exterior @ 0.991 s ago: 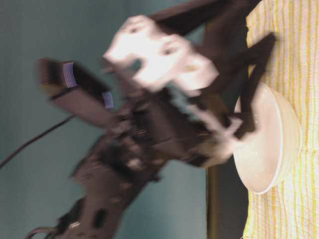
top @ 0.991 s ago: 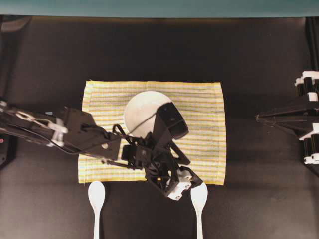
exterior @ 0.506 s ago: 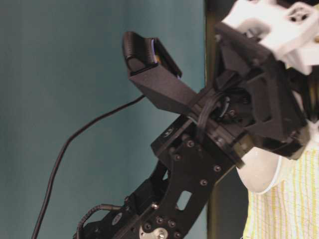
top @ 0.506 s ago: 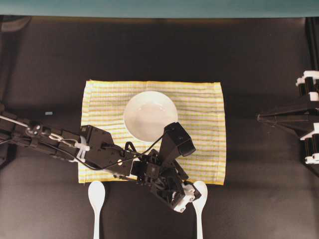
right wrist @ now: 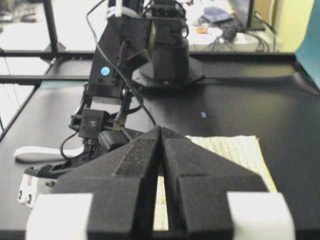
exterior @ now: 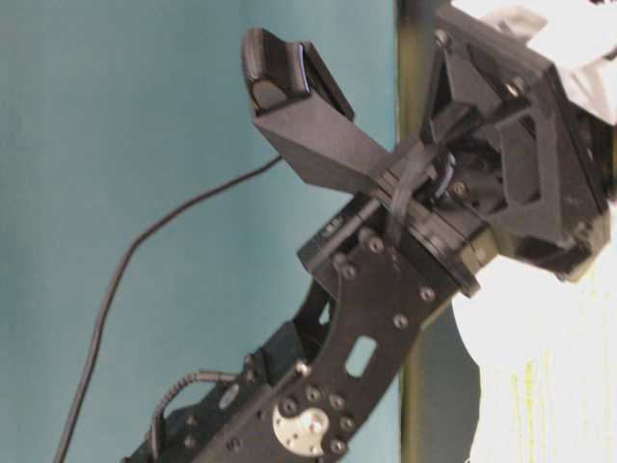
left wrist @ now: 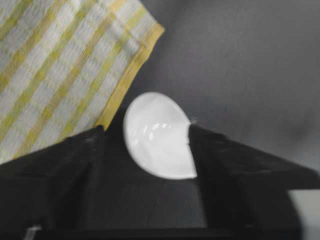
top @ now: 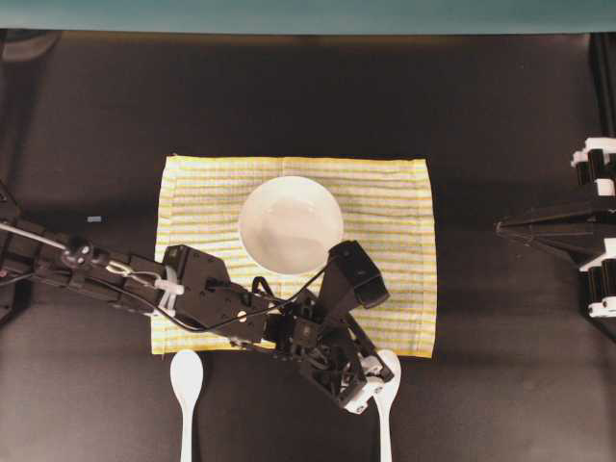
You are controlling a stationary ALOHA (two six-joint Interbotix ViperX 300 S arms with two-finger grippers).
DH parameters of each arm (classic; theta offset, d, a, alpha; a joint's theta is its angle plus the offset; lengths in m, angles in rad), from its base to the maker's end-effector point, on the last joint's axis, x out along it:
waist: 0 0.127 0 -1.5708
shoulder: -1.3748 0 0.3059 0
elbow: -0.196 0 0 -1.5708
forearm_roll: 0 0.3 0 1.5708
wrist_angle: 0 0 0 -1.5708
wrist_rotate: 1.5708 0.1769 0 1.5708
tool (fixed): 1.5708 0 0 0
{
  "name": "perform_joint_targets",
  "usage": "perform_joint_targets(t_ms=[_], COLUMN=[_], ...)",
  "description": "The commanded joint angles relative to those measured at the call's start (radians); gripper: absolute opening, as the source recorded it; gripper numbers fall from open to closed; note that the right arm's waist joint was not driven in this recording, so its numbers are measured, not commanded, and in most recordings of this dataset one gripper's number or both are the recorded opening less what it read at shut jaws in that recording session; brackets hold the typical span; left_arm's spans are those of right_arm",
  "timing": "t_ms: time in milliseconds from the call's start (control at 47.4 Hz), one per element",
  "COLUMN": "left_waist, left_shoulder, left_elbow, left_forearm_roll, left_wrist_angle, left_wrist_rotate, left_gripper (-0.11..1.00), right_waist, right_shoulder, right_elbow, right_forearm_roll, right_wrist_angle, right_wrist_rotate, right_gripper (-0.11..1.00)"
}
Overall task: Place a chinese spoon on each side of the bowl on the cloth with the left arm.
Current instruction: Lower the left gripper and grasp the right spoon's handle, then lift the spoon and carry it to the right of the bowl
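Note:
The white bowl (top: 290, 223) sits on the striped yellow cloth (top: 395, 212). Two white chinese spoons lie on the black table in front of the cloth, the left spoon (top: 186, 375) and the right spoon (top: 387, 428). The left arm (top: 207, 298) reaches across the cloth's front edge. Its gripper (top: 375, 377) is down over the right spoon's head. In the left wrist view the spoon head (left wrist: 157, 135) lies between the black fingers (left wrist: 65, 165). The right finger meets its edge and a gap stays on the left side. The right gripper (top: 500, 228) is shut and holds nothing.
The cloth's yellow corner (left wrist: 135, 65) lies just beside the right spoon's head. The right arm (top: 587, 231) rests at the table's right edge, clear of the cloth. The teal wall (top: 308, 14) runs along the far side.
The left gripper has moved forward off the cloth and down onto the right spoon's head. Its jaws have narrowed around the head. The bowl now shows uncovered.

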Motion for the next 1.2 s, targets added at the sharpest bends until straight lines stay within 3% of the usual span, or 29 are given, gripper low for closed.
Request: perform_joint_targets(t_ms=[0, 190, 253, 485, 780, 907, 1181], left_waist=[0.006, 0.021, 0.034, 0.103, 0.298, 0.356, 0.360], left_shoulder=[-0.003, -0.005, -0.012, -0.138, -0.241, -0.212, -0.129], left_elbow=[-0.025, -0.040, -0.048, -0.098, -0.144, -0.143, -0.150], left_forearm_roll=[0.005, 0.005, 0.005, 0.005, 0.005, 0.005, 0.005], left_wrist_angle=[0.000, 0.046, 0.074, 0.209, 0.368, 0.373, 0.362], left_wrist_rotate=[0.017, 0.051, 0.064, 0.198, 0.360, 0.383, 0.390], left_gripper=[0.55, 0.11, 0.03, 0.03, 0.03, 0.03, 0.03], right_waist=[0.000, 0.000, 0.000, 0.000, 0.000, 0.000, 0.000], right_shoulder=[0.006, 0.005, 0.005, 0.003, 0.000, -0.002, -0.006], right_elbow=[-0.006, -0.006, -0.006, -0.006, -0.006, -0.006, -0.006], right_forearm_roll=[0.003, 0.003, 0.005, 0.003, 0.003, 0.005, 0.003], right_wrist_angle=[-0.005, -0.005, -0.005, -0.005, -0.009, -0.009, -0.006], right_wrist_rotate=[0.002, 0.002, 0.002, 0.002, 0.000, 0.000, 0.000], right_gripper=[-0.01, -0.01, -0.01, -0.01, -0.01, -0.01, -0.01])
